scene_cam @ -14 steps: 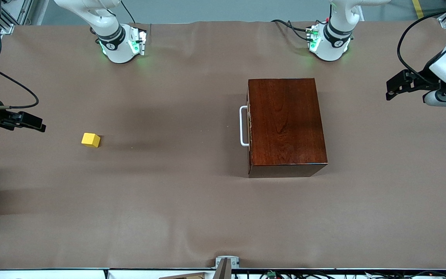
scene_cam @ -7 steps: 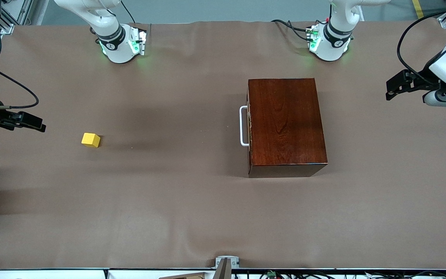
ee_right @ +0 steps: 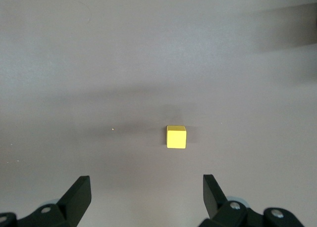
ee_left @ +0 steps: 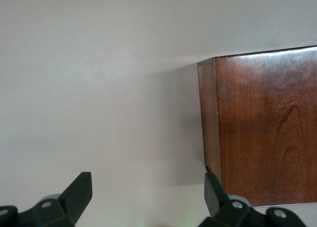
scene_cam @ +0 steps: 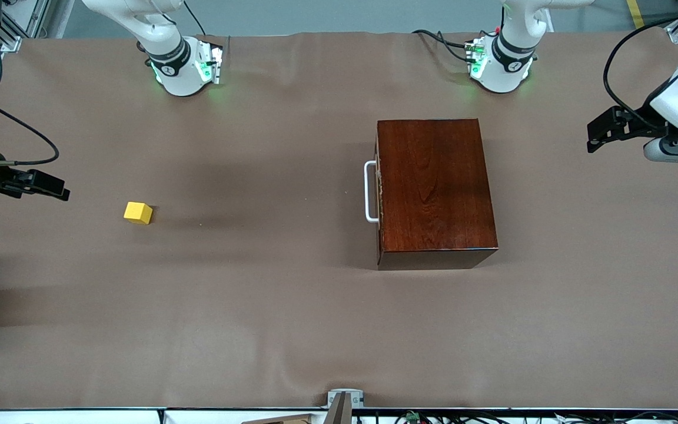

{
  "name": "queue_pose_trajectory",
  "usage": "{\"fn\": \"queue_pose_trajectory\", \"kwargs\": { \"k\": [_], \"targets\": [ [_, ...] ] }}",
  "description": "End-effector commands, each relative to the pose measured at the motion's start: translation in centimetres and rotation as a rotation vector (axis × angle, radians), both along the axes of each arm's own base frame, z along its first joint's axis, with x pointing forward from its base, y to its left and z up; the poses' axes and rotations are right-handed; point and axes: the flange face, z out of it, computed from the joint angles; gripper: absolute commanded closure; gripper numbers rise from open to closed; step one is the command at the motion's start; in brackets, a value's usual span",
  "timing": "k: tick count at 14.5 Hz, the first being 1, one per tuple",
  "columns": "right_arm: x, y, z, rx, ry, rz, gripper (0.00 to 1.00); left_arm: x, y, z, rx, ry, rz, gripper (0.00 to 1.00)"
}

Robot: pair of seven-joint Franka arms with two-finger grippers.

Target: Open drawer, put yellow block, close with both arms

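The dark reddish-brown box (scene_cam: 436, 188) stands near the left arm's end, with its drawer pushed in. The drawer's white bar handle (scene_cam: 368, 191) faces the right arm's end. The yellow block (scene_cam: 138, 212) lies alone on the brown table toward the right arm's end. My left gripper (ee_left: 147, 192) is open and empty, hovering over the table beside the box's (ee_left: 267, 128) handle-less end. My right gripper (ee_right: 147, 192) is open and empty too, over the table's edge, and the block (ee_right: 176, 137) lies on the cloth a little way ahead of its fingertips.
Both green-lit arm bases (scene_cam: 183, 68) (scene_cam: 501, 65) stand along the table's edge farthest from the camera. Bare brown cloth (scene_cam: 256, 282) stretches between block and box. A small bracket (scene_cam: 345, 400) sits at the nearest edge.
The left arm's wrist has shifted very slightly. Block, box and right arm have not moved.
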Motion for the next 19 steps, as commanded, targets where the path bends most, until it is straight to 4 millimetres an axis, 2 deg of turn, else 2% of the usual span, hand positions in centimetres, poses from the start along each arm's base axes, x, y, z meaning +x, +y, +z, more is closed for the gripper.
{"fn": "queue_pose_trajectory", "kwargs": {
  "k": [1, 4, 6, 7, 8, 12, 14, 19],
  "targets": [
    [-0.5, -0.1, 0.7, -0.012, -0.001, -0.007, 0.0, -0.1, -0.2, -0.3, 0.023, -0.001, -0.006, 0.0],
    [-0.5, -0.1, 0.7, -0.012, -0.001, -0.007, 0.0, 0.1, -0.4, -0.9, 0.025, 0.015, 0.037, 0.0],
    [-0.5, -0.1, 0.7, -0.012, -0.001, -0.009, 0.0, 1.2, -0.8, -3.2, 0.029, 0.054, 0.067, 0.0],
    [-0.5, -0.2, 0.8, -0.012, -0.002, -0.009, 0.0, 2.2, -1.7, -5.2, 0.02, 0.089, 0.11, 0.0],
    [-0.5, -0.1, 0.7, -0.012, -0.001, -0.007, 0.0, 2.5, -3.9, -6.4, 0.022, 0.107, 0.149, 0.0],
    [-0.5, -0.1, 0.8, -0.012, -0.002, -0.009, 0.0, 3.6, -7.7, -8.5, 0.033, 0.126, 0.167, 0.0],
    [-0.5, -0.1, 0.7, -0.012, -0.001, -0.007, 0.0, 3.4, -10.4, -9.5, 0.05, 0.133, 0.194, 0.0],
    [-0.5, -0.1, 0.8, -0.012, -0.001, -0.007, 0.0, 3.6, -13.5, -11.0, 0.051, 0.113, 0.232, 0.0]
  ]
}}
